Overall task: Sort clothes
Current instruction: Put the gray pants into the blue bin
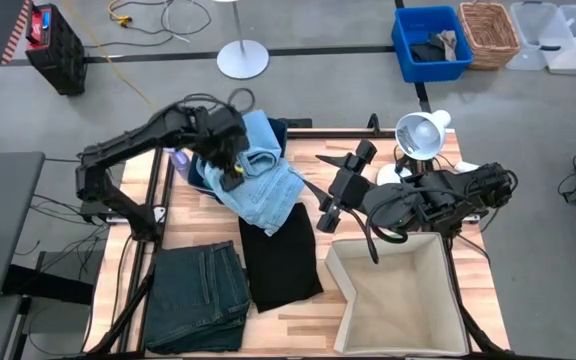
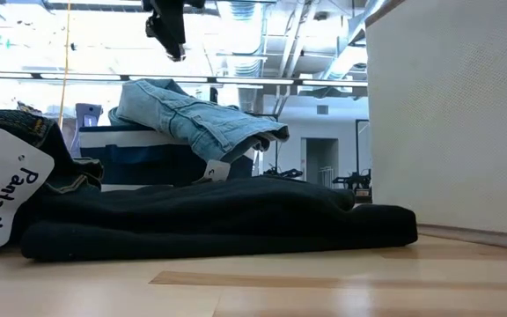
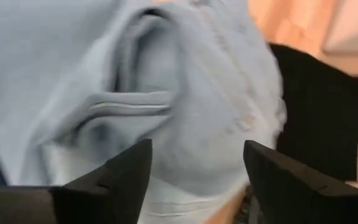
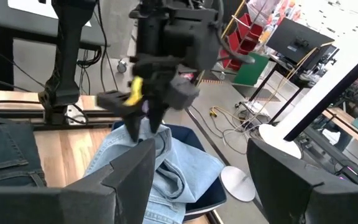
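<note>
Three garments in plain sight: denim, black shirt and jeans — the teal-green top cannot be made out.
Light blue denim piece [image 1: 264, 180]: crumpled in a heap near the table's far edge, draped over the rim of a dark blue plastic bin [image 1: 197, 172]; its lower end overlaps the black shirt.
Black shirt [image 1: 278, 252]: lying flat on the wooden table [image 1: 298, 315] near its middle, between the jeans and the fabric box.
Dark green-grey jeans [image 1: 198, 296]: folded at the near left corner of the table, just beside the black shirt; a white paper tag [image 2: 3, 187] hangs from them.
Left gripper [image 1: 231, 172]: just above the denim heap, fingers [image 3: 120, 177] spread apart with nothing between them — the cloth lies below, not pinched.
Right gripper [image 1: 326, 218]: over the table's right half, beside the far corner of the box, fingers [image 4: 123, 180] wide apart and holding nothing.
Beige fabric box [image 1: 398, 290]: open-topped, at the near right corner.
</note>
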`<state>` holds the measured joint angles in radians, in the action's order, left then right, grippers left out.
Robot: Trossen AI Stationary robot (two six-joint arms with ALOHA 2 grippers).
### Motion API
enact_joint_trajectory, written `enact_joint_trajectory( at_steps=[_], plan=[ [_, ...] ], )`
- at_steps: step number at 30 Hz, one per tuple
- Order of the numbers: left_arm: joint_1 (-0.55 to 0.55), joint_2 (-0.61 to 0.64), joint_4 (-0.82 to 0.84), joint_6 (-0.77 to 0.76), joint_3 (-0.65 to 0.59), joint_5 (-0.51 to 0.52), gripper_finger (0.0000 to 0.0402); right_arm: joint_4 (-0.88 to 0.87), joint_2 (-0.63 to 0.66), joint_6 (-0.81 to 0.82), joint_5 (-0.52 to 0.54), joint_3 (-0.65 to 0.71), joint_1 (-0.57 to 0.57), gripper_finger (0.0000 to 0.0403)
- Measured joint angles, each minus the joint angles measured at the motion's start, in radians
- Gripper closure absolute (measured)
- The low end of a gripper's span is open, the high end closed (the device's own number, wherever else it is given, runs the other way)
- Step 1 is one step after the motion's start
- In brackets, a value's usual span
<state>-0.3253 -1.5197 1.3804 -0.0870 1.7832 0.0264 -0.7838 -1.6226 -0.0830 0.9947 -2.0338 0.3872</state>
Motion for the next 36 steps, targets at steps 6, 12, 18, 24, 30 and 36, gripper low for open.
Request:
enact_joint_trajectory(
  at_steps=[6,12,18,24,30,36],
  plan=[
    [0.102,-0.074,-0.002,0.020,0.000,-0.016,0.0204,0.012,0.000,-0.009,0.003,0.000,-0.004,0.0133],
    [0.102,-0.189,-0.001,0.034,0.000,-0.015,0.0207,0.027,0.000,-0.013,0.003,0.000,-0.001,0.0133],
    [0.050,-0.300,0.000,0.064,0.000,-0.048,0.0212,0.039,0.000,-0.014,0.003,0.000,0.007,0.0133],
    [-0.013,-0.372,0.008,0.045,0.000,-0.054,0.0240,0.037,0.000,-0.014,0.036,0.000,0.035,0.0133],
    [-0.067,-0.376,0.032,0.022,0.000,0.020,0.0289,0.037,0.000,-0.012,0.065,0.000,0.051,0.0133],
    [-0.101,-0.320,0.030,0.007,0.000,0.056,0.0366,0.038,0.000,-0.012,0.080,0.000,0.051,0.0133]
  ],
)
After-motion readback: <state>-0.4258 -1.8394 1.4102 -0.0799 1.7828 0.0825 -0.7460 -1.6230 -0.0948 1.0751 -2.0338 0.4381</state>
